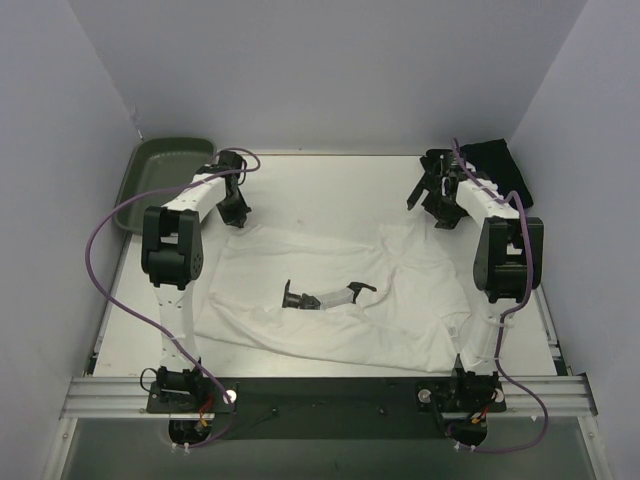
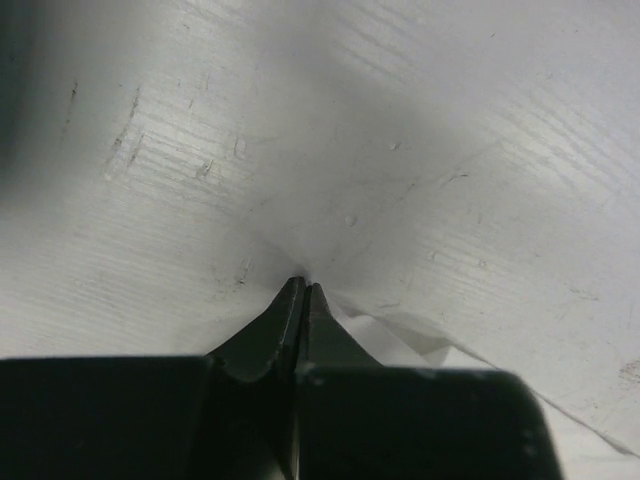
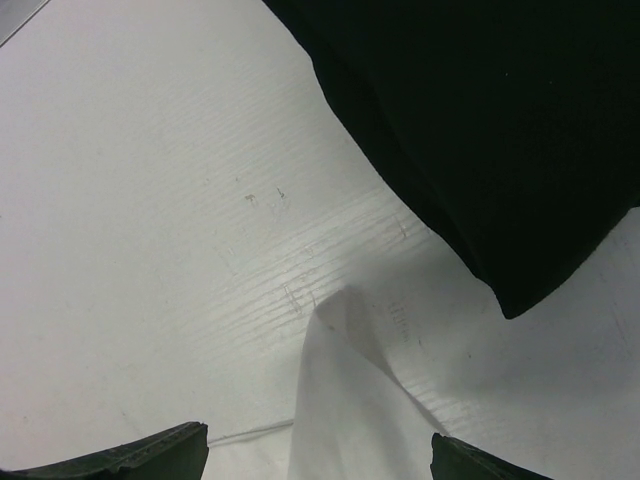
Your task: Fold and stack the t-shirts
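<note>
The white t-shirt [image 1: 400,300] lies spread and rumpled across the middle of the table. My left gripper [image 1: 235,215] sits at its far-left corner. In the left wrist view that gripper [image 2: 303,285] is shut, tips down on the table, with a fold of the white t-shirt [image 2: 400,340] coming out beside its right finger. The black t-shirt [image 1: 500,160] is bunched at the far right corner. My right gripper [image 1: 443,218] hangs open beside it, over a raised corner of the white t-shirt [image 3: 350,420]; in its wrist view the gripper [image 3: 320,450] holds nothing and the black t-shirt [image 3: 480,130] fills the upper right.
A dark green tray [image 1: 165,160] stands at the far left corner. A small black-and-white object [image 1: 325,296] lies on the white shirt near the middle. White walls close in the table at the back and both sides.
</note>
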You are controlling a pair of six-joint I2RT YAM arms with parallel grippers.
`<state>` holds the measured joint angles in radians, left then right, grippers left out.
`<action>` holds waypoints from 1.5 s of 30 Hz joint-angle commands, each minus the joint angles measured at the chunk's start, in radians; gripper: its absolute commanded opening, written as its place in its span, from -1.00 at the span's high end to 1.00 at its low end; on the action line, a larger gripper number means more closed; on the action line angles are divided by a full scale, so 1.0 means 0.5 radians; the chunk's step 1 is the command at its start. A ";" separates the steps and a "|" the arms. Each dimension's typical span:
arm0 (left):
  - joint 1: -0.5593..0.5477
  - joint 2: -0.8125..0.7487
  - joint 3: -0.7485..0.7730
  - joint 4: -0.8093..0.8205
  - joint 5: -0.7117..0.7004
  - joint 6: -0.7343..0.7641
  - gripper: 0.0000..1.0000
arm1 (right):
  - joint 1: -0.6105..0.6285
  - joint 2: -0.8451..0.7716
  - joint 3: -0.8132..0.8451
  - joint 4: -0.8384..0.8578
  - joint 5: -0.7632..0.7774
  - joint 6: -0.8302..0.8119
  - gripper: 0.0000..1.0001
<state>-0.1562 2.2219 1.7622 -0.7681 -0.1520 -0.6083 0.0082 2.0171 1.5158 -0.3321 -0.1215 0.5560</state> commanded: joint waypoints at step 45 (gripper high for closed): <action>0.196 -0.397 -0.272 0.097 0.102 -0.001 1.00 | -0.059 0.335 0.328 -0.069 -0.104 0.180 0.34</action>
<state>-0.0673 2.0777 1.6279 -0.7509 -0.1062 -0.5991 -0.0357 2.2013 1.6669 -0.3336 -0.1604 0.6319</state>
